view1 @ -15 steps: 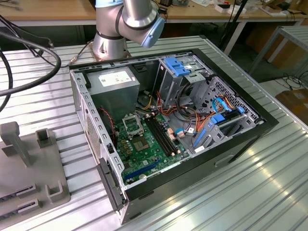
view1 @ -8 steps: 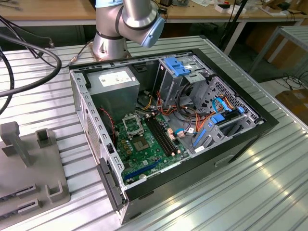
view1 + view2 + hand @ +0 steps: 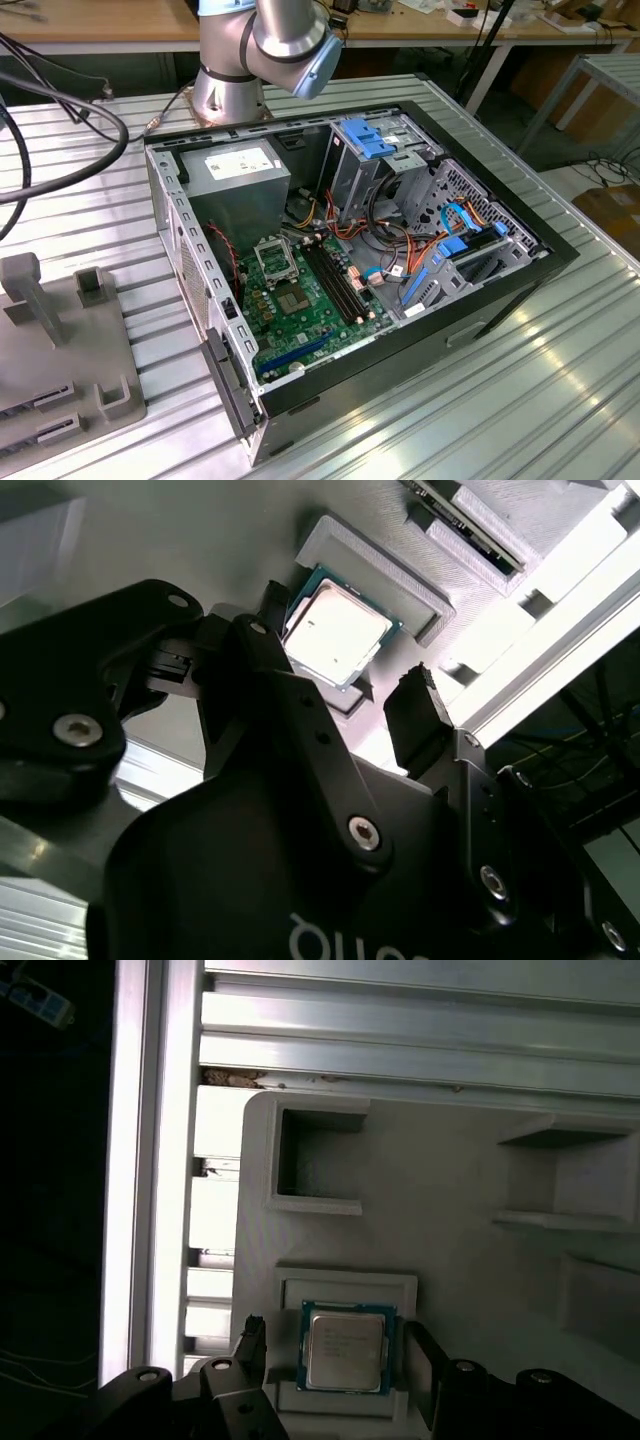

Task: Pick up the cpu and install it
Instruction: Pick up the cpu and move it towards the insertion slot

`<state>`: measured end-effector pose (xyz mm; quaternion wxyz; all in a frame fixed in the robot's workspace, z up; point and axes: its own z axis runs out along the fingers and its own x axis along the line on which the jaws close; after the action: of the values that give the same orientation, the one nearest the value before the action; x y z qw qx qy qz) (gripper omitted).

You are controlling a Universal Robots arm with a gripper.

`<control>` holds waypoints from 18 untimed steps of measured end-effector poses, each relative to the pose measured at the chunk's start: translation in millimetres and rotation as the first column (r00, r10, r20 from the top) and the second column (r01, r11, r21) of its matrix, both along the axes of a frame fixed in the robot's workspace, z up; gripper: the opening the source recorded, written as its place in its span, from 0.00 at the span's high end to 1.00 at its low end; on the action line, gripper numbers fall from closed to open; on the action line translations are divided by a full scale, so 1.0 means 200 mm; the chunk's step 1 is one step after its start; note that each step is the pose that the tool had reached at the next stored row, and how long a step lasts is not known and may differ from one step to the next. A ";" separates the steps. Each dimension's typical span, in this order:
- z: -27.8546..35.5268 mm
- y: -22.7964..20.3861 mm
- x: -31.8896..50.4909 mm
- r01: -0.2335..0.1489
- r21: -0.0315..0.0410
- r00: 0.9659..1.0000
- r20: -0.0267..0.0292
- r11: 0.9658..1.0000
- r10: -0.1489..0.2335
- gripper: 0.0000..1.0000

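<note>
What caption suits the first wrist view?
Open tool straddling the cpu, which sits in a pocket of the grey fixture.

I see the ribbed metal bench [image 3: 520, 400] carrying a grey holder tray [image 3: 450, 1190] directly beneath my pincer [image 3: 340, 1352], and an open computer case [image 3: 480, 300] farther off from it.

Even, soft overhead light fills the exterior view, with pale streaks of glare along the ribbed metal desk [image 3: 540, 360] and deep shade inside the computer case [image 3: 200, 260] below its walls. In the second wrist view the cpu [image 3: 335, 635] lid glares almost white, while the fingers [image 3: 418, 715] and the gripper [image 3: 345, 655] body sit nearly black. The first wrist view is dim: the aluminium rail [image 3: 165, 1160] burns out white, and the grey tray [image 3: 450, 1190] lies in flat light with shadowed recesses.
</note>
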<state>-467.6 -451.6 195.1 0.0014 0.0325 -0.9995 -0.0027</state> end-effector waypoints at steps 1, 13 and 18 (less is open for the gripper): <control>-0.003 0.000 0.000 0.000 0.000 1.000 0.000 1.000 0.000 0.34; -0.022 0.001 0.008 0.000 0.000 1.000 0.000 1.000 0.000 0.34; -0.023 0.000 0.017 0.002 0.000 1.000 0.000 1.000 -0.002 0.34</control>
<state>-464.2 -451.6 190.5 0.0014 0.0317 -0.9995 -0.0026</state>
